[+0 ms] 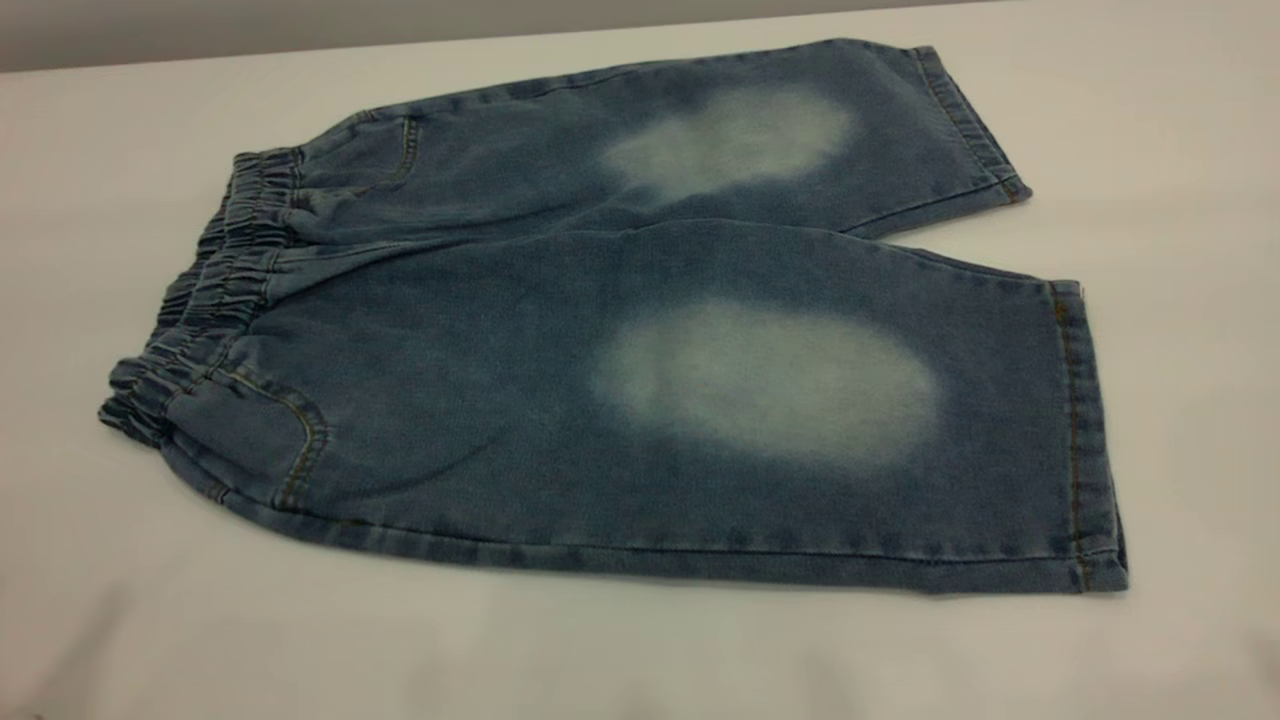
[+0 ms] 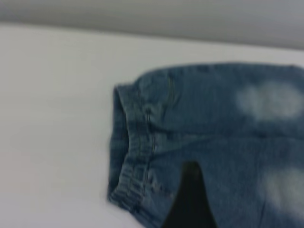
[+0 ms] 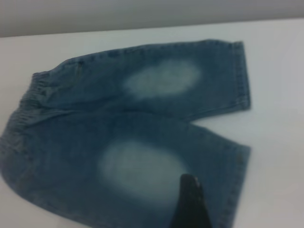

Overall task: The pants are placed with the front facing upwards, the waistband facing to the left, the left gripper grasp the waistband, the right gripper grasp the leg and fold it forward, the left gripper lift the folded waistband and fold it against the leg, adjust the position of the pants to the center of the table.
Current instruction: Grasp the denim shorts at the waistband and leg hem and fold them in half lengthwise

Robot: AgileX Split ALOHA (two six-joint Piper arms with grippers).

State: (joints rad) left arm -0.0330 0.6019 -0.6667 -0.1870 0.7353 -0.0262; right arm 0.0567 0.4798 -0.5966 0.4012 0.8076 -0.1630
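Observation:
The pants (image 1: 620, 330) lie flat and front up on the white table (image 1: 1180, 150), both legs showing pale ovals. The crinkled waistband (image 1: 205, 300) is at the left. The near leg (image 1: 770, 400) and the far leg (image 1: 740, 140) point right. Neither gripper appears in the exterior view. My left gripper (image 2: 235, 190) hovers over the pants just inside the waistband (image 2: 130, 156), with one dark finger (image 2: 190, 199) showing and nothing held. My right gripper (image 3: 213, 194) hovers over the near leg's hem end (image 3: 237, 175), also with one dark finger (image 3: 191, 204) showing and nothing held.
Bare white table (image 1: 300, 640) surrounds the pants on all sides. Its far edge (image 1: 200, 55) runs along the back against a grey wall. No other objects are in view.

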